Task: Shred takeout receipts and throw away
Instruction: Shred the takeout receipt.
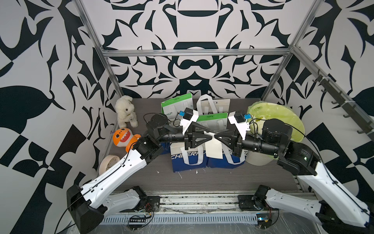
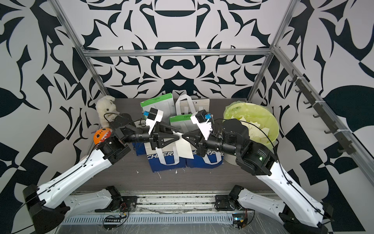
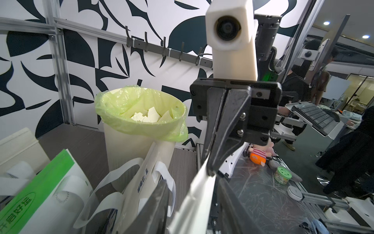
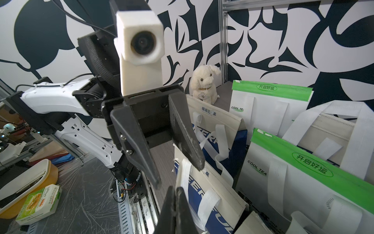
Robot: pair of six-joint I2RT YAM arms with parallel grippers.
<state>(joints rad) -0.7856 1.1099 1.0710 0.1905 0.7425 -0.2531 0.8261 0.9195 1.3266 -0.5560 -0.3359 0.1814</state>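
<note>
A cream-white takeout receipt [image 1: 213, 150] [image 2: 185, 149] hangs over the bags at mid-table. My right gripper [image 1: 216, 136] [image 2: 183, 136] [image 4: 175, 194] is shut on the receipt's upper edge. In the left wrist view its tips [image 3: 211, 172] pinch the receipt [image 3: 194, 198]. My left gripper [image 1: 210, 133] [image 2: 179, 133] [image 3: 194, 212] [image 4: 179, 174] faces it tip to tip. It is open, and the receipt runs between its parted fingers. Torn receipt pieces [image 3: 149, 116] [image 2: 257, 127] lie in the bin [image 1: 283, 113] [image 3: 141, 129], which has a green liner and stands at the right rear.
Blue-and-white bags [image 1: 188, 160] stand under the grippers, with green-topped bags [image 1: 177, 105] behind them. A white plush [image 1: 125, 111], an orange plush [image 1: 123, 137] and a tape roll [image 1: 108, 164] line the left edge. Small paper scraps [image 1: 180, 175] dot the table in front of the bags.
</note>
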